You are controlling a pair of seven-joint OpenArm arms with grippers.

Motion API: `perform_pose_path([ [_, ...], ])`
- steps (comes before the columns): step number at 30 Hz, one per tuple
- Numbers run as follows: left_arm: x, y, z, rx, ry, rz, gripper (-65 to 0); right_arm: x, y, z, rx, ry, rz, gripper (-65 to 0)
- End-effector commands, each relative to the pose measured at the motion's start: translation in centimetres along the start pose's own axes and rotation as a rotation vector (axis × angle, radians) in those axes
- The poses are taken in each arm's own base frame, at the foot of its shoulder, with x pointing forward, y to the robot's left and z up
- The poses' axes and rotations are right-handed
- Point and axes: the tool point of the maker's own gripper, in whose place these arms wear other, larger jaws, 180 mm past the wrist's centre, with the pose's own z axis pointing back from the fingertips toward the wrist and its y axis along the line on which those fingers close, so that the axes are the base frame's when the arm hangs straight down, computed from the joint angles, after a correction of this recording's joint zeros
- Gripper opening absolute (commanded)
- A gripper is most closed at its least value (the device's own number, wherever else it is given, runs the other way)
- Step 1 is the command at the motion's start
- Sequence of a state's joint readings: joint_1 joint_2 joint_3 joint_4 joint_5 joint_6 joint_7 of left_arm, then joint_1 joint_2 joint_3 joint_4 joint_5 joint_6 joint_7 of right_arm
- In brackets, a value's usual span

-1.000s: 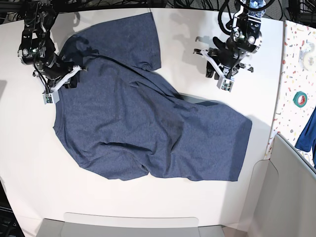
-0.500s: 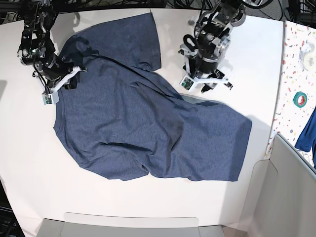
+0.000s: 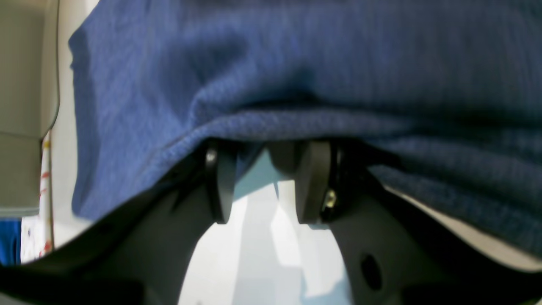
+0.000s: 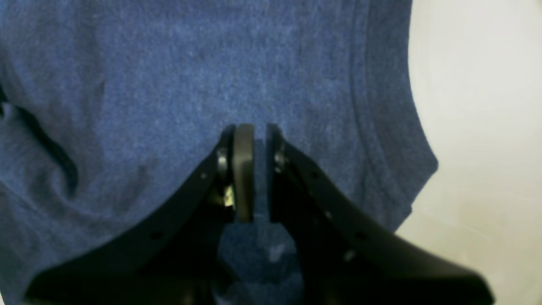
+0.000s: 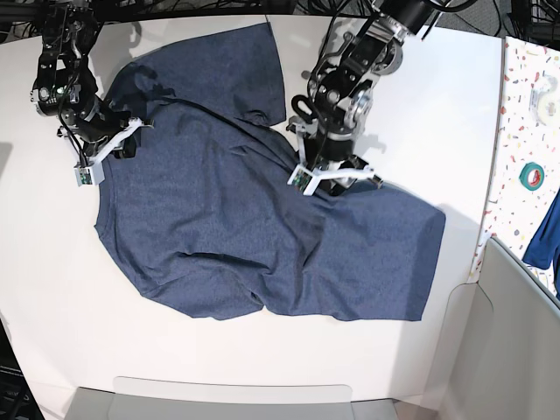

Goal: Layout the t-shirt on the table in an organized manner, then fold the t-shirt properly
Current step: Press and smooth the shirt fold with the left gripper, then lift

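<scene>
T-shirt (image 5: 262,219) lies crumpled and spread across the middle of the white table (image 5: 455,114), navy fabric with diagonal creases running from eleven o'clock down toward five o'clock, one sleeve reaching up to twelve o'clock and the hem ending near four o'clock.

In the base view the left gripper (image 5: 332,175) sits at about one o'clock from the shirt's centre, right on the cloth's upper edge. Its wrist view shows the jaws standing apart, bare white table between the two black fingers (image 3: 222,182), and a raised fold of fabric lying across their tips at twelve o'clock. The cloth touches or overhangs the tips; whether any of it lies between the jaws cannot be told.

The right gripper (image 5: 109,144) is at ten o'clock in the base view, above the shirt's far edge. Seen from its wrist, the jaws are drawn nearly together with nothing between the pads (image 4: 244,169), hovering above the shirt. Fabric fills that view from nine o'clock round to one o'clock, and the hemmed edge runs down at three o'clock, bare table beyond it.
</scene>
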State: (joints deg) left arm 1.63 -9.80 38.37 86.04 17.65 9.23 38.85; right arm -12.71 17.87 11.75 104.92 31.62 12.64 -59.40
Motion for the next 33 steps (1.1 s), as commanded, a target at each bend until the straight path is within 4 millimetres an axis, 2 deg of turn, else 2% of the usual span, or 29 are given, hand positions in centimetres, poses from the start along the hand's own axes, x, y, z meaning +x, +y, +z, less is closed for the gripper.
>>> perform_pose_path([
  [1, -2.3, -2.4, 0.1, -0.104, 0.102, 0.020, -41.2, 1.3, -0.1, 0.5, -0.002, -0.043, 0.018, -59.3],
  [6, -1.5, -1.6, -1.5, -0.139, 0.116, 0.101, -41.2, 1.3, -0.1, 0.5, -0.002, -0.042, 0.018, -59.3],
  [9, -1.9, -1.4, -2.5, -0.157, 0.146, 0.134, -41.2, 1.3, -0.1, 0.5, -0.002, -0.042, 0.018, -59.3],
  [13, -2.0, -1.4, -2.7, -0.168, 0.152, 0.147, -42.5, 1.2, -0.1, 0.5, -0.002, -0.040, 0.017, -59.3],
  [16, -2.5, -0.7, -2.7, -0.157, 0.151, 0.135, -51.9, 1.3, -0.1, 0.5, -0.002, -0.042, 0.018, -59.3],
  [18, -2.5, -0.4, -2.8, -0.151, 0.141, 0.139, -63.4, 1.5, -0.1, 0.5, -0.002, -0.048, 0.018, -59.3],
  [21, -2.8, 0.1, -2.7, -0.139, 0.139, 0.129, -64.7, 2.9, 0.0, 0.5, 0.004, -0.078, 0.021, -59.3],
  [23, -2.9, 0.5, -2.2, -0.136, 0.128, 0.125, -65.0, 3.9, 0.6, 0.5, 0.017, -0.108, 0.017, -59.3],
  [25, -2.1, 0.3, -1.2, -0.142, 0.091, 0.129, -65.0, 5.0, 1.5, 0.7, 0.031, -0.144, 0.012, -59.3],
  [29, -0.8, 1.9, 0.8, -0.116, 0.029, 0.167, -65.0, 6.6, 3.7, 0.0, 0.076, -0.184, -0.005, -59.2],
  [33, -0.3, 3.3, 2.8, -0.092, -0.018, 0.191, -65.0, 5.5, 4.9, -2.6, 0.071, -0.109, 0.047, -59.2],
])
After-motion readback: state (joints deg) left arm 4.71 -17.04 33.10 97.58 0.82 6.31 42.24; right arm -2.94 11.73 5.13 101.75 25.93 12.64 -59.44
